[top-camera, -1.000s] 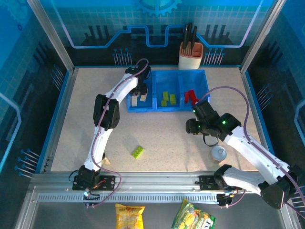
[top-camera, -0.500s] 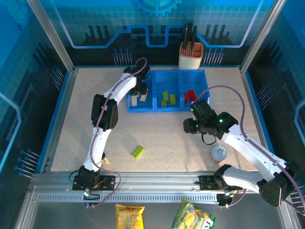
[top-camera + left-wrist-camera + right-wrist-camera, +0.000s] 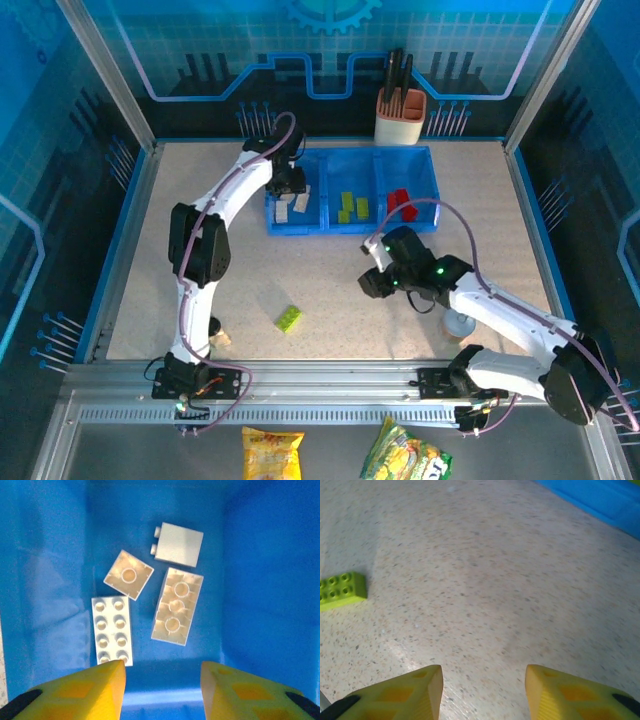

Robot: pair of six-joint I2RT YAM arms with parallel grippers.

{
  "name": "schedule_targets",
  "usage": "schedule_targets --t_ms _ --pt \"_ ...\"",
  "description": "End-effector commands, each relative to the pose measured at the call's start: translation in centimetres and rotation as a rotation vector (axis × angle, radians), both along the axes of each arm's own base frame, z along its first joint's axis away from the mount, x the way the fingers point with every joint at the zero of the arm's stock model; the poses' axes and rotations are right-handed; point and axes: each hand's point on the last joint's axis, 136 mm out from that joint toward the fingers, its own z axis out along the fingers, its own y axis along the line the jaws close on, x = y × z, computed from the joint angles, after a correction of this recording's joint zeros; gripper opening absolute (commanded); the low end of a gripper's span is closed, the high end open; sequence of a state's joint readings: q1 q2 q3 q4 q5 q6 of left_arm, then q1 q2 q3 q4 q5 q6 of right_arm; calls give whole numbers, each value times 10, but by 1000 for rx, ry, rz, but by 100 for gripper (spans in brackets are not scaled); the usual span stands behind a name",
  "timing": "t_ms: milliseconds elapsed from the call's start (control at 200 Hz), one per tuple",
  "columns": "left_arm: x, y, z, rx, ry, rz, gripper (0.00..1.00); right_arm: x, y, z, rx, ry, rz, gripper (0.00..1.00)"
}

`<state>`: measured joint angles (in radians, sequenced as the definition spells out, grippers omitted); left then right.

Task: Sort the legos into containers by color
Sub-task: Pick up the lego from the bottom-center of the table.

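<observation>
Top external view: lime green lego [image 3: 290, 318] alone on counter [image 3: 150, 250], lower centre; rest colour-sorted in tray [image 3: 350, 230], upper centre. Over cream-white legos [image 3: 171, 606] the left gripper [image 3: 162, 680] hangs released, empty; right gripper [image 3: 482, 690], jaws apart, empty, faces the stray, presumably to fetch it.

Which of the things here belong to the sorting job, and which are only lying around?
Job: loose lime green studded plastic brick; cream-white bricks, green bricks and red bricks inside the translucent blue plastic tray.
Lying about: beige utensil holder; round silver disc; yellow snack packet; green snack packet.
</observation>
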<state>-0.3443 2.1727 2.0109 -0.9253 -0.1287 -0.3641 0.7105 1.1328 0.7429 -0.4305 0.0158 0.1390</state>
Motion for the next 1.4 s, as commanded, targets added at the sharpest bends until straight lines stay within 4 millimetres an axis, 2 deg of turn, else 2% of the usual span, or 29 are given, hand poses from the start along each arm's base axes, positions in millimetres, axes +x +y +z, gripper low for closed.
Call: schedule_targets --t_ms 0,265,605,770,840,895,1096,1396 --pt "-8 -8 26 -72 -43 -15 45 -3 37 6 63 -143 177 48" --pt "-32 -3 27 -99 -44 -12 44 -34 80 -5 135 -260 381 57" --pt "-63 8 26 -108 -46 3 44 -58 117 -24 186 -332 435 63" --pt "-70 12 29 -104 -53 8 44 -70 139 -37 187 -354 465 66" --pt "-71 12 30 -105 -57 9 44 -74 149 -43 197 -360 466 71" --pt "-72 12 32 -106 -61 11 44 -75 156 -47 208 -366 459 76" --pt "-74 13 33 -106 -64 11 44 -79 177 -62 227 -372 452 85" --pt "-74 14 30 -104 -64 13 44 -66 179 -70 201 -396 358 92"
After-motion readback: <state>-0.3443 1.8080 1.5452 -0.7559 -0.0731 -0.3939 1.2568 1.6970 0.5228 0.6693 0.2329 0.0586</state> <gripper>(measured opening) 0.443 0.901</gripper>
